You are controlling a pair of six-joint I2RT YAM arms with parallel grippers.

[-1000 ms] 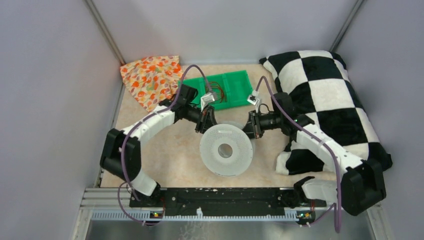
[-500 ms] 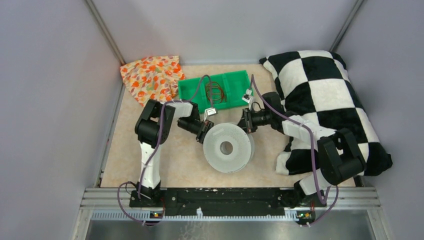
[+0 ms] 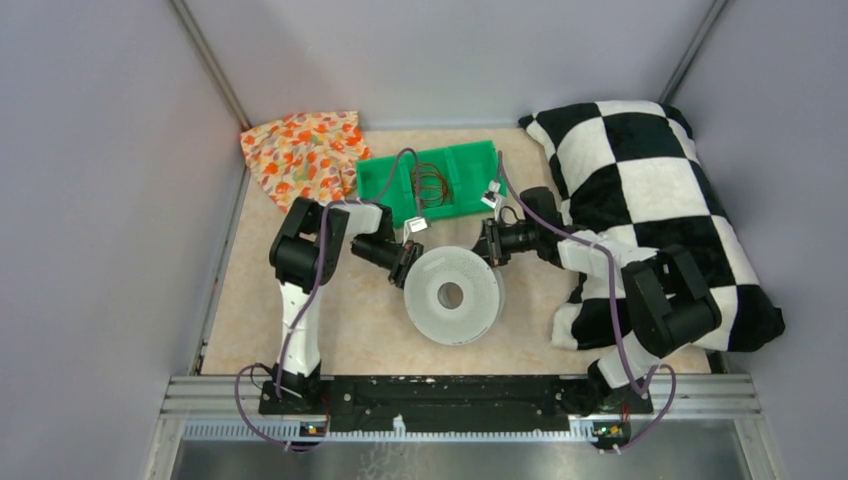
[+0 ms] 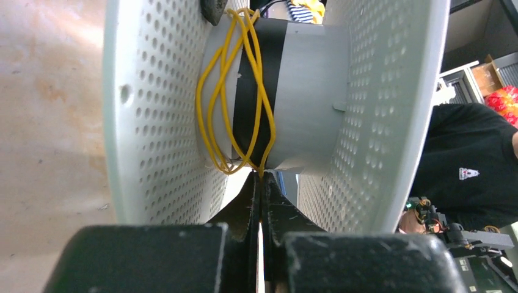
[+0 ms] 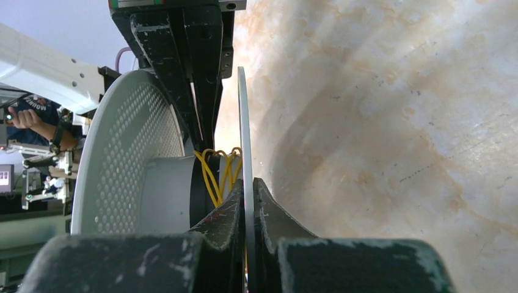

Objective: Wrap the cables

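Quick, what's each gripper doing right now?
Left gripper: closed, pinching the yellow wire.
Right gripper: closed on the rim of the spool.

You have the spool [image 3: 470,312] at centre, the cables [image 4: 241,165] around its core, tray [image 3: 472,160] behind it, cloth [image 3: 300,155] far-left, blanket [image 3: 650,170] right.

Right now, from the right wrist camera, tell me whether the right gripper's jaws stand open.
No: the right gripper is clamped shut on the spool's flange, a finger on each side.
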